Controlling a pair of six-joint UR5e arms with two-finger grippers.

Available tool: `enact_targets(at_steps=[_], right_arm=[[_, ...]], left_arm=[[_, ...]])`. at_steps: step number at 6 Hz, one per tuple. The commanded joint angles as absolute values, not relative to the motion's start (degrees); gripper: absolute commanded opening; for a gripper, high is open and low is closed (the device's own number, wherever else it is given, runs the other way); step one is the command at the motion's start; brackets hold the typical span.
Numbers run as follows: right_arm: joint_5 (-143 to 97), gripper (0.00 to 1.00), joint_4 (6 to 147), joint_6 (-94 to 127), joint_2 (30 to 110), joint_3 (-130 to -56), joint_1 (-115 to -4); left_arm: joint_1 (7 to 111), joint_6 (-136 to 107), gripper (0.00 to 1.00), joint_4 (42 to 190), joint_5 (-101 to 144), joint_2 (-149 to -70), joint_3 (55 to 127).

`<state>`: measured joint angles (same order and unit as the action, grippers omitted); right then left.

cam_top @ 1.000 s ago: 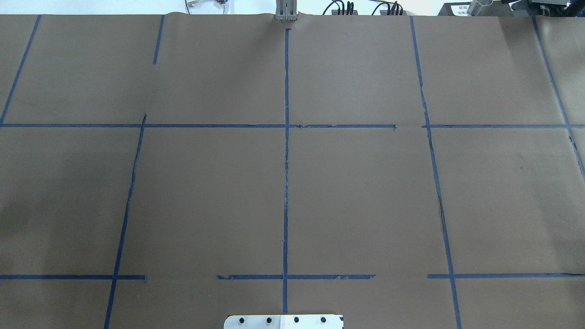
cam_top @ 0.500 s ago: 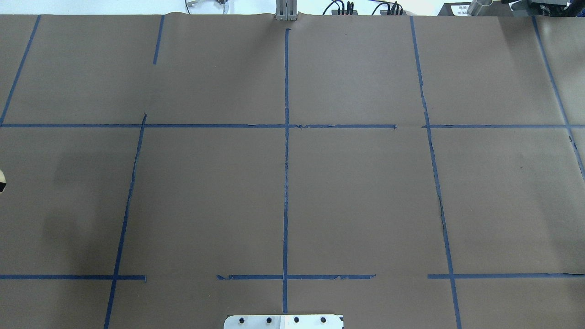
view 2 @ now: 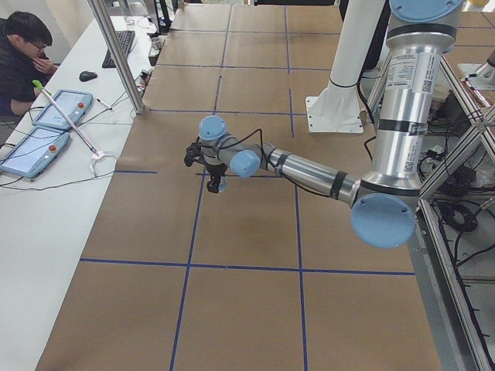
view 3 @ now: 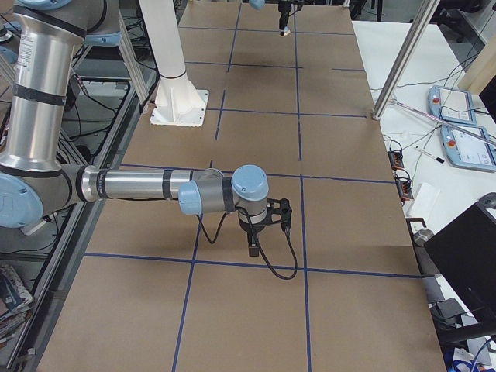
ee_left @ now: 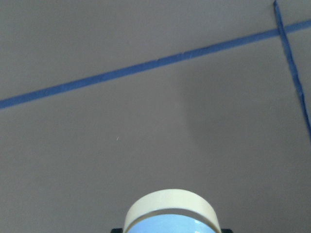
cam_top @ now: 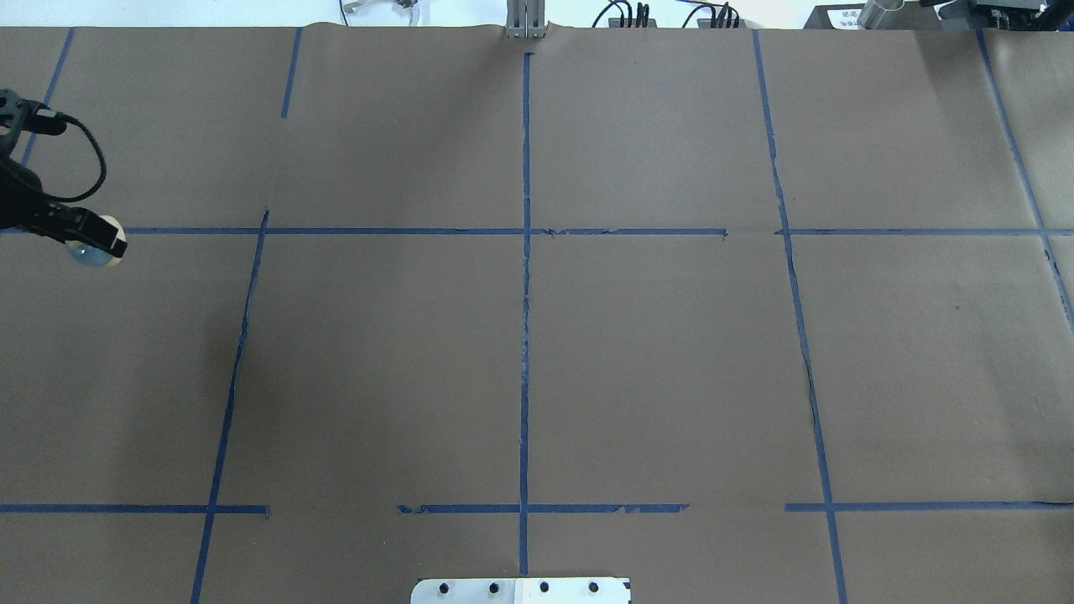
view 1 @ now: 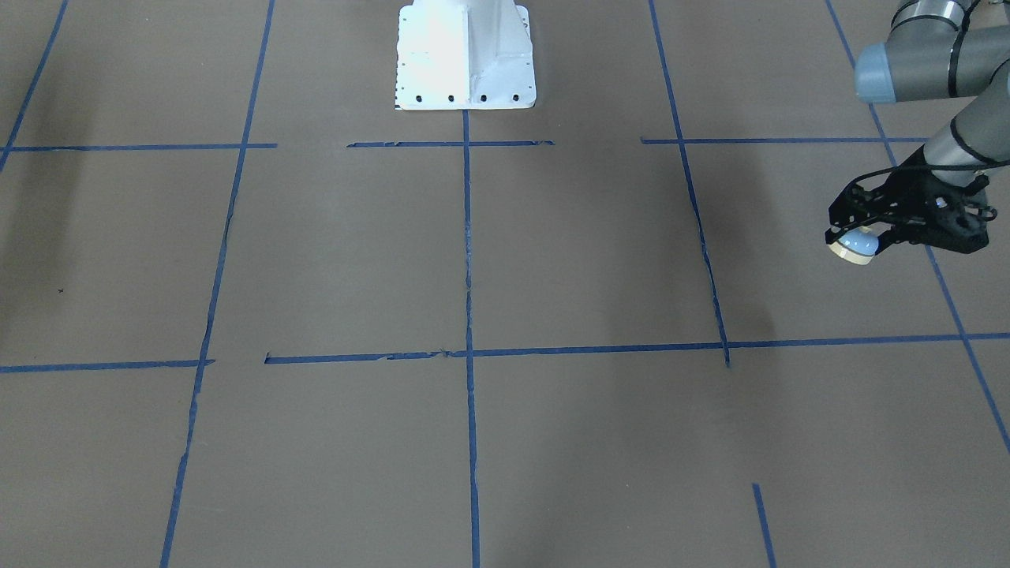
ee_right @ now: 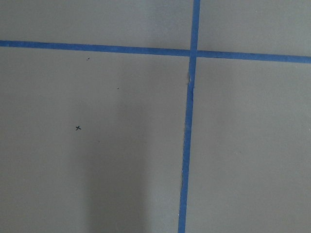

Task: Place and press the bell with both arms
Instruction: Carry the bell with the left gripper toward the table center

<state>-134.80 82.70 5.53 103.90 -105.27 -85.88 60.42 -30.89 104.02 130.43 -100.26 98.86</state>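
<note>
1. The left end effector (view 1: 858,239) is clamped on the bell (view 1: 853,249). It holds the bell clear of the table (view 1: 552,260), out toward the robot's left side, with the cream ring facing down (judging by the wrist camera).
2. The grip sits on a smooth dome, so the bell could slip or twist. If let go too high, it might bounce, roll or land tilted.
3. The right end effector (view 3: 254,246) hangs over the opposite side, well apart. It shows only from the side, but its fingers are apart. A bell set down far left means a long reach, and an off-centre press could tip it or make it skid.
4. The label (view 2: 408,71) on the left arm carries print too small to read, and no brand shows on the bell.
</note>
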Motion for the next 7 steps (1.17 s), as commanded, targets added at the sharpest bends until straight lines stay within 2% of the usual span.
enact_targets(at_steps=[1,2,5,6,7], right_arm=[[-134.74,1.00,82.71,5.54,103.89,-105.12,-85.87],[-134.65,1.00,82.71,5.62,103.89,-104.94,-85.87],[-134.65,1.00,82.71,5.62,103.80,-104.76,-85.87],[-134.65,1.00,82.71,5.54,103.71,-104.68,-85.87],[-134.65,1.00,82.71,5.54,103.71,-104.68,-85.87]], left_arm=[[52.16,-43.96,0.06,100.20,125.20,-113.93,93.55],[48.99,-49.25,0.06,99.24,123.94,-121.22,88.03],[40.02,-67.53,0.05,99.75,115.88,-147.67,64.07],[38.25,-69.50,0.05,100.28,114.19,-150.88,60.42],[36.84,-69.52,0.06,100.37,114.00,-150.99,60.29]])
